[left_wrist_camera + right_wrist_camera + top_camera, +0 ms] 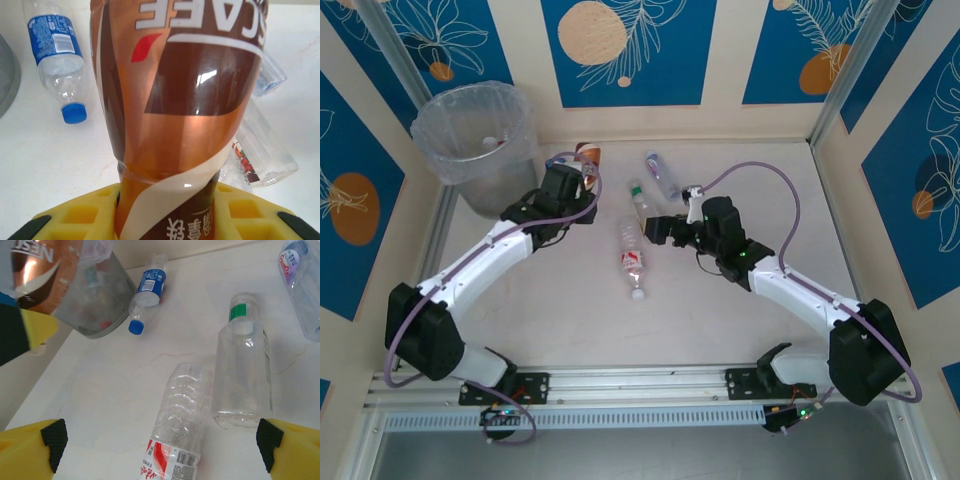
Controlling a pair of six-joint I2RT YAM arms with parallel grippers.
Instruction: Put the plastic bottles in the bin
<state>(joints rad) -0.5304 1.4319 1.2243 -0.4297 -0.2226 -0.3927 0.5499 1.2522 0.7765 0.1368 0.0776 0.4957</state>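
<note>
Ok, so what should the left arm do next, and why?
Probably carry its load toward the bin and up over the rim: the left fingers already clamp the brown-labelled bottle, which is beside the bin, not above it.

Centre frame, the brown-labelled bottle point(185, 115) bears white lettering and a red swoosh. Upper left, a clear blue-labelled bottle point(55, 45) has a blue cap. The left pincer point(167, 225) is yellow, black-tipped; the surface point(50, 165) is white.

Brown-labelled bottle point(190, 100) sits in the left hand point(582, 170) near the bin point(492, 185); four clear bottles point(242, 375) lie flat.
</note>
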